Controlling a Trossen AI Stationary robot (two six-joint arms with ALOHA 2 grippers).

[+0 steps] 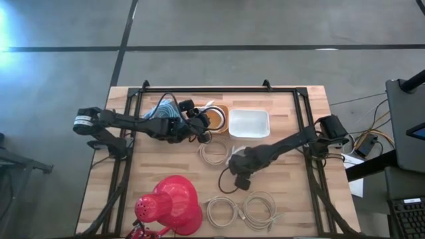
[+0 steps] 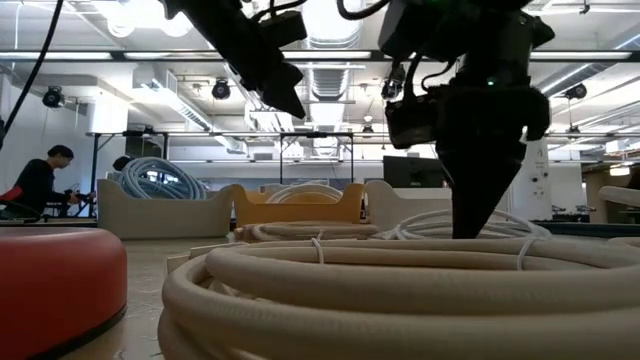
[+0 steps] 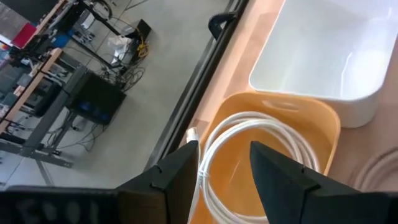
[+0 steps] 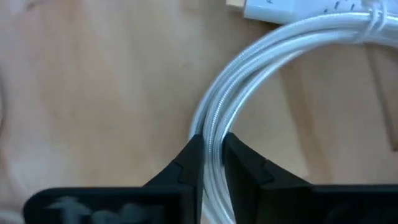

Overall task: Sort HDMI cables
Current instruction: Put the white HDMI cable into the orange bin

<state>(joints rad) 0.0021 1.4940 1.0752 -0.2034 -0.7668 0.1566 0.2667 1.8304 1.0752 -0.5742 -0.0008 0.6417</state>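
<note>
White and beige HDMI cable coils lie flat on the table: two (image 1: 214, 153) at the middle, two (image 1: 222, 211) (image 1: 259, 209) near the front edge. Another white coil (image 3: 249, 155) lies inside the orange bin (image 1: 219, 116). Light blue cables (image 1: 158, 109) fill a beige bin at far left. My left gripper (image 3: 224, 165) hovers open above the orange bin, touching nothing. My right gripper (image 4: 211, 152) is down at the white middle coil's right side, shut on its strands (image 1: 231, 158). My right gripper pinches the bundled strands of the white coil's rim (image 4: 214, 121) between its two fingers. It comes from above, pointing down, with the fingers set across the strands. The rest of the coil and its plug end (image 4: 280, 9) lie on the wooden table.
An empty white bin (image 1: 249, 123) stands right of the orange one. A red cone-shaped lamp (image 1: 169, 206) lies at the near left. A black frame rail (image 1: 219, 89) runs round the table. A thin dark cord loop (image 1: 229, 182) lies just in front of the right gripper.
</note>
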